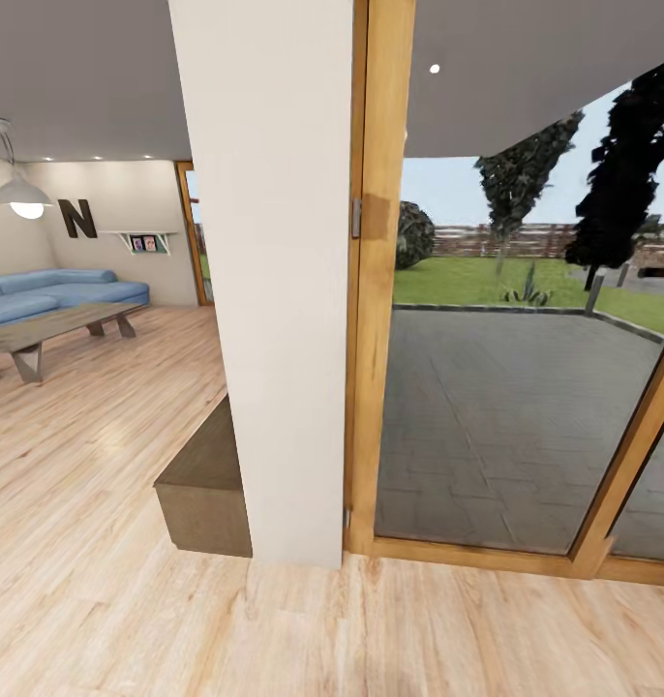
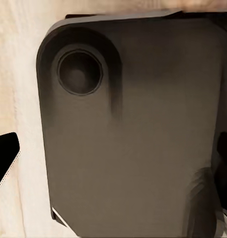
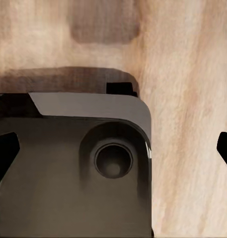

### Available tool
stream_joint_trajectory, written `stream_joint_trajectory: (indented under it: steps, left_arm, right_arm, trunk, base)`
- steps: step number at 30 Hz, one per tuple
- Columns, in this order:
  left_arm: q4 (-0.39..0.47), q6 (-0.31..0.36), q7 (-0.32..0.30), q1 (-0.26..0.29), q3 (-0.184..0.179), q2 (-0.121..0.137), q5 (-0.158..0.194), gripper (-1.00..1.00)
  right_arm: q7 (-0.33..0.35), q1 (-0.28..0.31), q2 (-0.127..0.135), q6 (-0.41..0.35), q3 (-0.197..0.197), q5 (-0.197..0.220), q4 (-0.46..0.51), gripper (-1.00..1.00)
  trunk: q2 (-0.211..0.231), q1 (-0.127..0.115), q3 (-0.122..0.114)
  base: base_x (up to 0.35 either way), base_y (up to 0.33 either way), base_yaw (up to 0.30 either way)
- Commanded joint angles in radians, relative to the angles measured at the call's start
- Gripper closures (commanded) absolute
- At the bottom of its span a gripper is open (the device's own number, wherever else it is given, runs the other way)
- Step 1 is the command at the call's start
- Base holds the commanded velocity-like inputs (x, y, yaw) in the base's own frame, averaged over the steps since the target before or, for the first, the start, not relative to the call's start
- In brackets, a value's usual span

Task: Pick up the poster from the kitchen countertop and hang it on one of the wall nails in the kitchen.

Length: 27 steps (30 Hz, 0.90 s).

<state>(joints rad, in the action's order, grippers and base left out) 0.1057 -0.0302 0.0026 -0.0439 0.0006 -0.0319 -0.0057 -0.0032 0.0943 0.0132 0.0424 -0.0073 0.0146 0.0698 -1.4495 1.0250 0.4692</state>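
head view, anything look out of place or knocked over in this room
Nothing stands out. The blue sofa, the low wooden table and the wall shelf all sit straight, and the wooden floor shows no spill or damage.

A white pillar stands on pale wood flooring beside a wood-framed glass door. Further back sit a blue sofa, a low table and a pendant lamp.
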Motion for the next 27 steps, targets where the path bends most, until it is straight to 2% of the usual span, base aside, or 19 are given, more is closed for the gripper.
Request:
stream_joint_trajectory:
  steps: [1, 3, 4, 18, 27]
  left_arm:
    - [0.007, -0.002, 0.001, -0.001, 0.0, 0.0, -0.001, -1.0]
    - [0.018, -0.004, 0.001, -0.001, 0.002, 0.003, -0.001, -1.0]
    - [0.526, -0.005, 0.001, -0.001, 0.003, 0.003, -0.002, -1.0]
    - [0.555, -0.005, 0.0, -0.001, 0.01, 0.009, -0.002, -1.0]
    - [0.554, -0.005, 0.0, -0.001, 0.01, 0.009, -0.002, -1.0]
  right_arm:
    - [-0.001, 0.006, 0.0, 0.009, -0.001, 0.002, 0.005, -1.0]
    - [-0.001, 0.018, 0.001, 0.021, -0.001, 0.003, 0.016, -1.0]
    - [-0.001, 0.052, 0.002, 0.081, 0.0, 0.003, 0.279, -1.0]
    - [-0.001, 0.056, 0.002, 0.088, 0.004, 0.002, 0.305, -1.0]
    - [-0.001, 0.054, 0.002, 0.088, 0.003, 0.002, 0.302, -1.0]
  trunk:
    - [0.0, 0.0, 0.001]
    - [0.0, 0.0, 0.001]
    - [0.0, 0.0, 0.001]
    - [0.0, 0.0, 0.001]
    - [0.0, 0.0, -0.002]
  base:
    - [0.0, 0.0, 0.0]
    - [0.0, 0.0, 0.0]
    - [0.0, 0.0, 0.0]
    - [0.0, 0.0, -0.007]
    - [0.0, 0.0, -0.291]
